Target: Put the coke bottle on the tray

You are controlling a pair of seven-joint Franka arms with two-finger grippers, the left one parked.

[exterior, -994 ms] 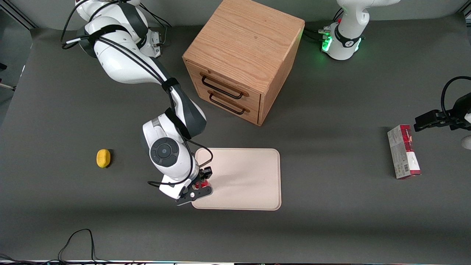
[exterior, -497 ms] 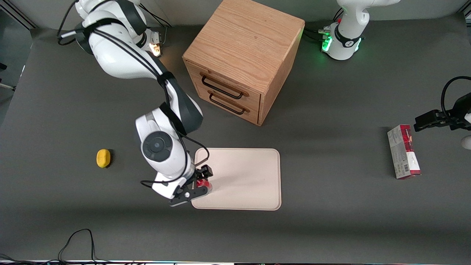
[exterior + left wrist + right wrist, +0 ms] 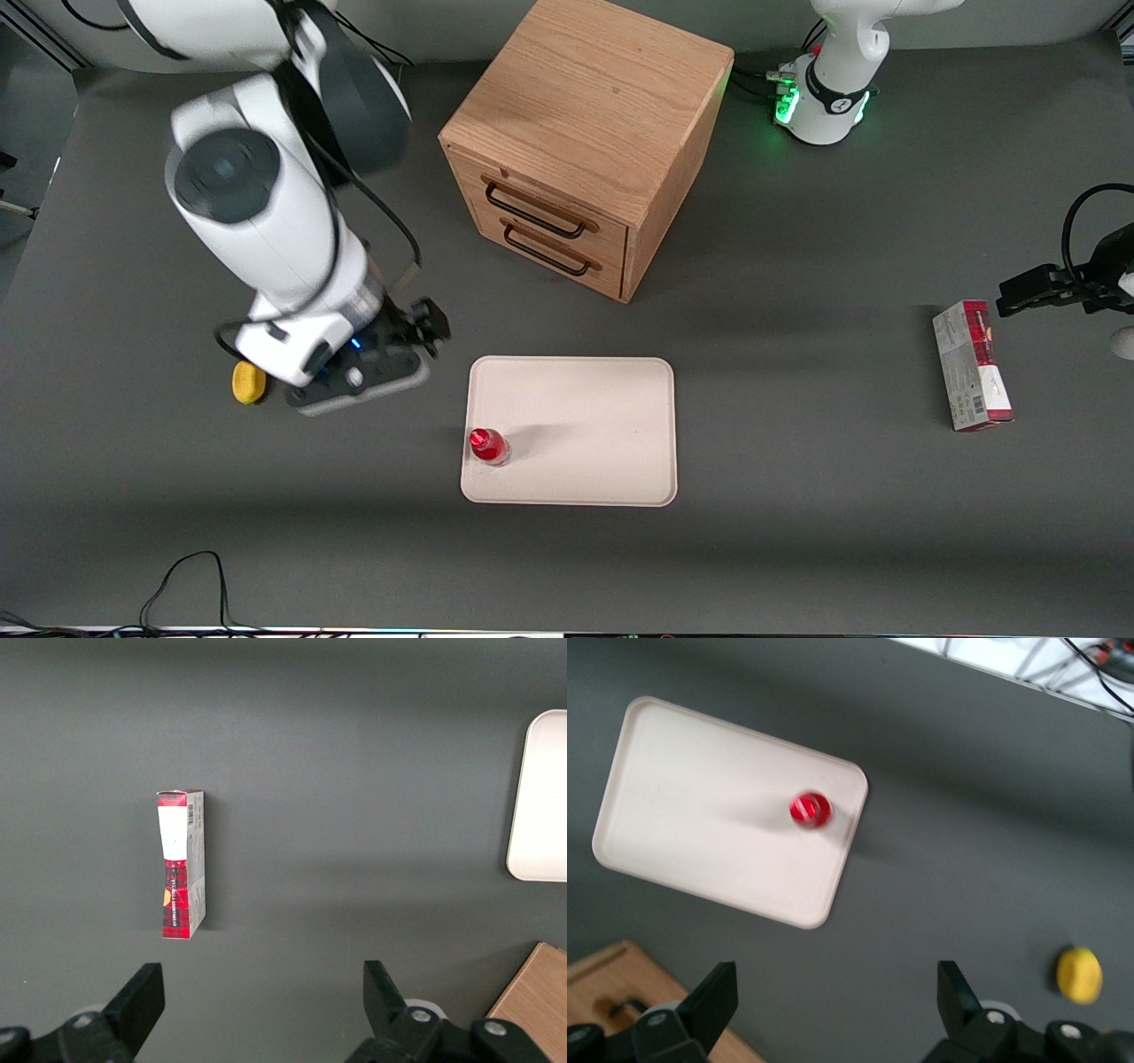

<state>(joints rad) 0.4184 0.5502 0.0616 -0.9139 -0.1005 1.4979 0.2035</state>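
1. Front view, starting at the working arm's end of the table: a small yellow thing (image 3: 249, 381), prob a toy lemon, sits on the dark table (image 3: 797, 549). The arm's body partly covers it. Risk: if the arm drops low it could bump the lemon and make it roll.

2. Next comes the gripper (image 3: 403, 350), up in the air above the table, between the lemon and the tray. Right wrist view shows its two fingers (image 3: 713, 992) spread wide w/ nothing between them. It's well apart from the bottle.

3. Then the coke bottle (image 3: 488, 445). It stands upright on the tray (image 3: 602, 399), red cap up, right by the tray side nearest the working arm and close to the rim. Same in the wrist view: bottle (image 3: 810, 809) inside the tray (image 3: 673, 815), near the edge. So the job looks done, I think.

4. Risk for the bottle: it's small and tall-ish, so a knock or a table shake could tip it, and it's so near the rim it might roll off.

5. Wooden drawer box (image 3: 585, 142) sits farther from the front camera than the tray. A wide swing of the arm could hit it.

6. Red-and-grey carton (image 3: 971, 365) lies toward the parked arm's end, well apart. No trouble there.
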